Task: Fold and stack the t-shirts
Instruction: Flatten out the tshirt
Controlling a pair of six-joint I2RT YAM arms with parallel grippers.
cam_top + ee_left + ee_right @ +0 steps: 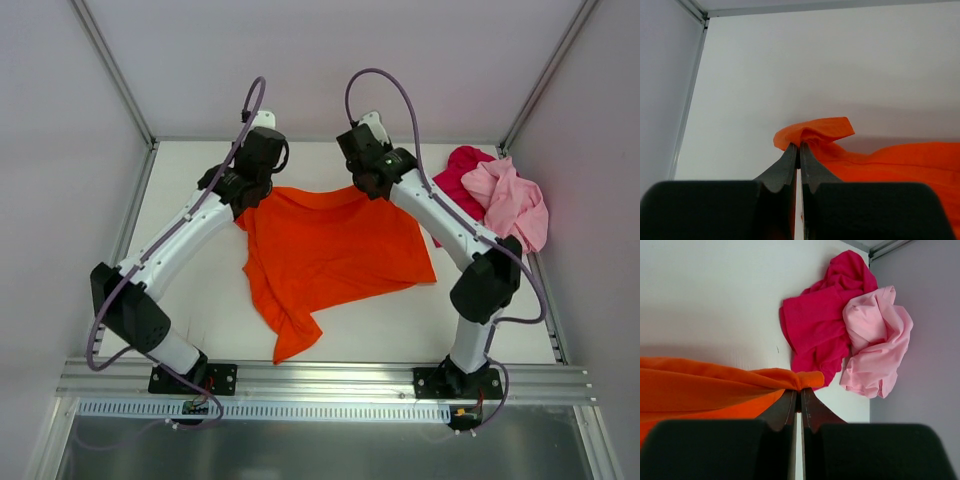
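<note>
Looking across the white bench (pixel 200 290), we see the orange t-shirt (pixel 330 250) spread over the middle of the top view, held at its two upper corners. The red t-shirt (pixel 462 172) and pink t-shirt (pixel 515 205) lie crumpled at upper right, touching each other. Our left fingers (pixel 782 172) and right fingers (pixel 782 412) are each pressed together, pinching orange cloth.

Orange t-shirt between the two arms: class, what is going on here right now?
The orange t-shirt is gripped along its far edge: the left tool is shut on one corner, the right tool on the other. The rest hangs spread, slightly rumpled, over the table. The red t-shirt and pink t-shirt lie crumpled together at the far right, untouched; nothing is folded yet.
</note>
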